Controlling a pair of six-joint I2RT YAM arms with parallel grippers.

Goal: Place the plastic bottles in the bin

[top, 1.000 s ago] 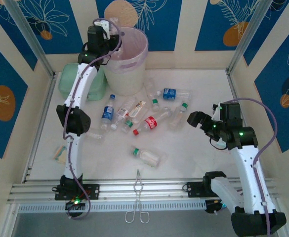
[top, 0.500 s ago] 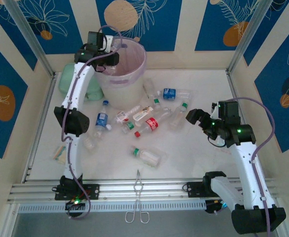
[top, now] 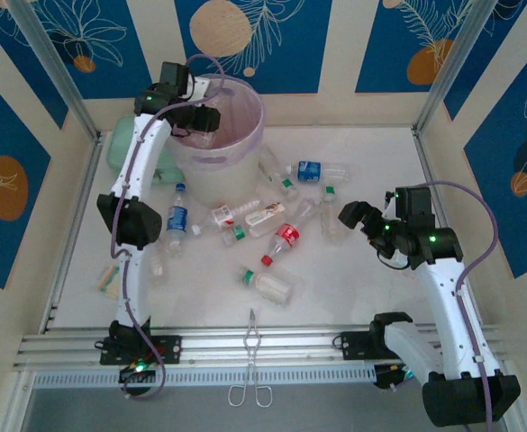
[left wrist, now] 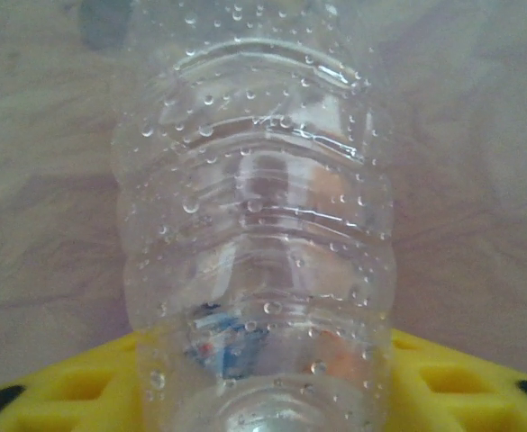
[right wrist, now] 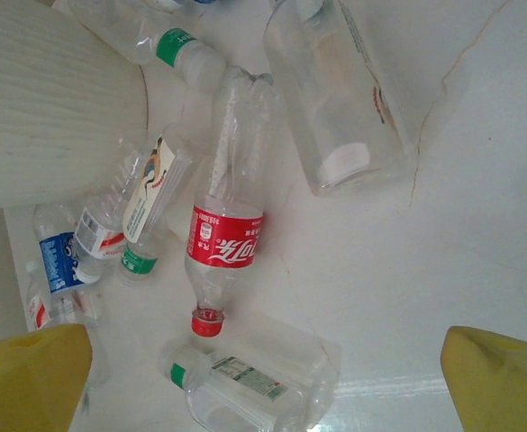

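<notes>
My left gripper (top: 198,120) hangs over the open mouth of the bin (top: 245,90), a round white basket with a pinkish liner. In the left wrist view a clear ribbed bottle (left wrist: 254,207) beaded with droplets stands between the yellow fingers (left wrist: 56,387) of that gripper (left wrist: 263,400), with the liner behind it. The bottle hides the finger pads, so the grip cannot be judged. Several plastic bottles lie on the table, among them a red-labelled one (top: 284,238) (right wrist: 225,243) and a blue-labelled one (top: 177,219). My right gripper (top: 353,216) (right wrist: 263,387) hovers open above them, holding nothing.
A mint-green case (top: 123,148) sits left of the bin behind the left arm. Metal tongs (top: 251,360) lie across the front rail. A yellowish sponge (top: 110,279) rests at the near left. Patterned walls close the table in on three sides.
The left gripper swung from the bin's far rim to over its mouth. The bin slid left and nearer, and the bottles beside it shifted. The right arm barely moved.
</notes>
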